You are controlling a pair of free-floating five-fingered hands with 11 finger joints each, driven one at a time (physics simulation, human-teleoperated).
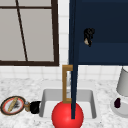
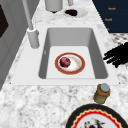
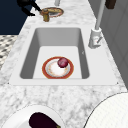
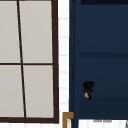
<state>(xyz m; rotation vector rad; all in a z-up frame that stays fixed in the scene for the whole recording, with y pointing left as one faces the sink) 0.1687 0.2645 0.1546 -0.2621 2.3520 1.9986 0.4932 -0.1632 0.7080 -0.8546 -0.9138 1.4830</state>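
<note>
Black right robot hand (image 1: 88,36) curled, inside cabinet (image 1: 105,53)

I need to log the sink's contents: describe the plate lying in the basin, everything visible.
The plate is round, with a white centre and a reddish-brown rim, and looks like glazed ceramic. It lies flat on the floor of the sink basin, about midway between the front and back walls and clear of the side walls. A dark red ball-shaped thing, perhaps a fruit, rests on it off-centre. Neither hand touches it.
</note>
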